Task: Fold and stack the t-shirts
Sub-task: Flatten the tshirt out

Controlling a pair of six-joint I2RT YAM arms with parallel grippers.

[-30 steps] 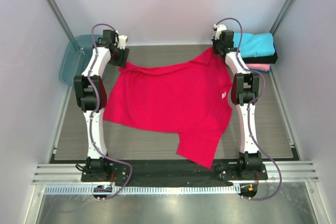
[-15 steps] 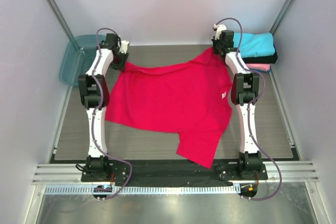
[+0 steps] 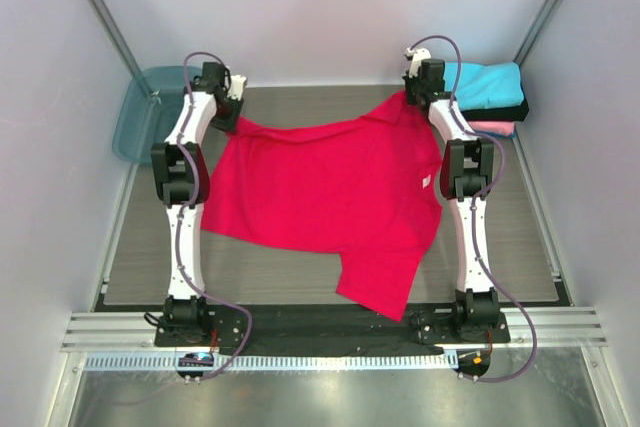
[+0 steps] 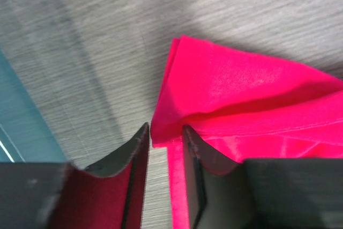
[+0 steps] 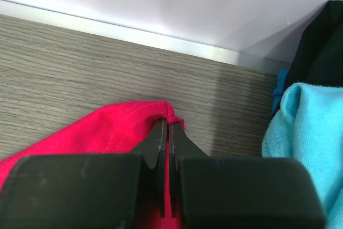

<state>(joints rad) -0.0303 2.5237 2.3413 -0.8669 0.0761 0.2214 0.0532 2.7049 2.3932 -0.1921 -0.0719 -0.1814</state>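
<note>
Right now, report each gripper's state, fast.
Left gripper: jaws part open around a corner of the red t-shirt; a firm grip cannot be told.
Right gripper: shut on the red t-shirt.

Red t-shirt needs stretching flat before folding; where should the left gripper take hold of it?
Its far-left corner, approached from the teal bin side: the red t-shirt tapers there to a bunched point sticking outward, and the right gripper pinches the opposite far corner.
</note>
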